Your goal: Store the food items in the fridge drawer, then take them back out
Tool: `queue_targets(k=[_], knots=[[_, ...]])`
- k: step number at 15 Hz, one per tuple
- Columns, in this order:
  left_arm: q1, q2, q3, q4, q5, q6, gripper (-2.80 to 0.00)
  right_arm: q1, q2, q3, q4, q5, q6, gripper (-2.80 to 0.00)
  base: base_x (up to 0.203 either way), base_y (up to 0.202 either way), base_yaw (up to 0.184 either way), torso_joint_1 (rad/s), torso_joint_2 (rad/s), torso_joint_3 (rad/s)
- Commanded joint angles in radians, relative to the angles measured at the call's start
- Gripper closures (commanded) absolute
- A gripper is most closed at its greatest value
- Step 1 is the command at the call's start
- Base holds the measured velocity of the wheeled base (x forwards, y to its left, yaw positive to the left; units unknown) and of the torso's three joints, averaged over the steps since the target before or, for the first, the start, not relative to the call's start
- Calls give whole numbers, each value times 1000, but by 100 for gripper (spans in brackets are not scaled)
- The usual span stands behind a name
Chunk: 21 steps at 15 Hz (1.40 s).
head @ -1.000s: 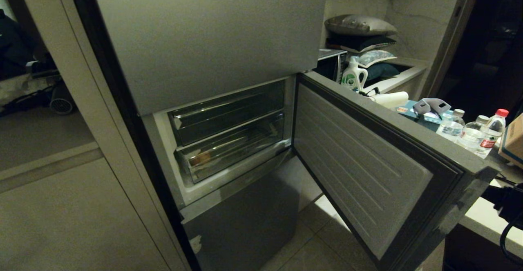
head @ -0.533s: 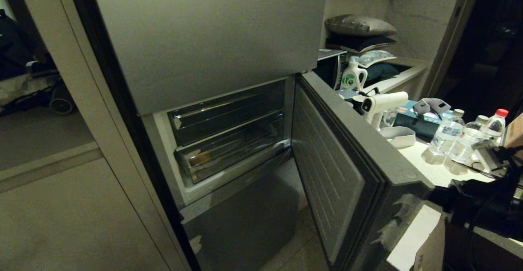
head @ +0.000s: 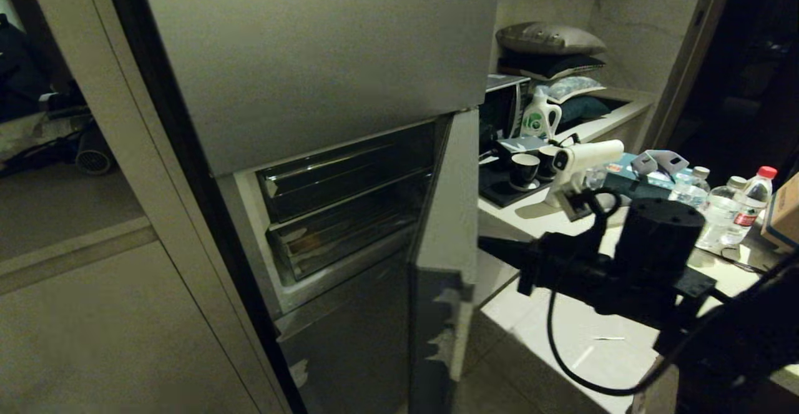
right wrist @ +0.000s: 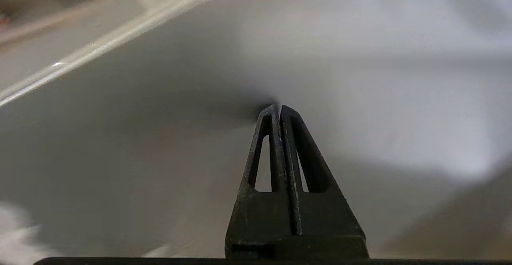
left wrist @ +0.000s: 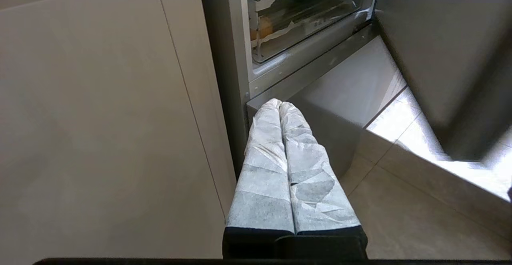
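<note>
At frame centre, the right gripper (head: 490, 246), fingers pressed together and empty, touched the nearly closed door (head: 444, 214); the drawer (head: 349, 230) sat inside.

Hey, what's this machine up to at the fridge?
The robot is pushing the grey fridge door with its black right gripper, fingers shut and tips against the door's outer face. The door now stands about edge-on to the head camera, only partly open. Inside, the wide clear plastic fridge drawer is pushed in, with an orange-tan bread-like piece showing at one end. The left gripper, wrapped in pale tape, is shut and hangs low by the fridge's base, holding nothing.
</note>
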Motion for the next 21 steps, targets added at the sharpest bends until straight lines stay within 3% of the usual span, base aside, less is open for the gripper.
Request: queue_targets(k=[1, 6, 11, 17, 21], knots=[[0, 1, 0, 0, 0, 0, 0, 112, 222, -221, -29, -101, -1, 0, 0, 0, 0, 0, 0, 0], [0, 1, 0, 2, 0, 0, 0, 243, 523, -717, -29, -203, -7, 0, 0, 0, 0, 0, 0, 0], [0, 1, 0, 0, 0, 0, 0, 275, 774, -1165, 14, -298, -55, 0, 0, 0, 0, 0, 0, 0], [0, 1, 0, 0, 0, 0, 0, 244, 824, -1262, 36, -326, -95, 0, 0, 0, 0, 0, 0, 0], [0, 1, -1, 0, 0, 0, 0, 244, 737, -1162, 2, -407, -102, 0, 0, 0, 0, 0, 0, 0]])
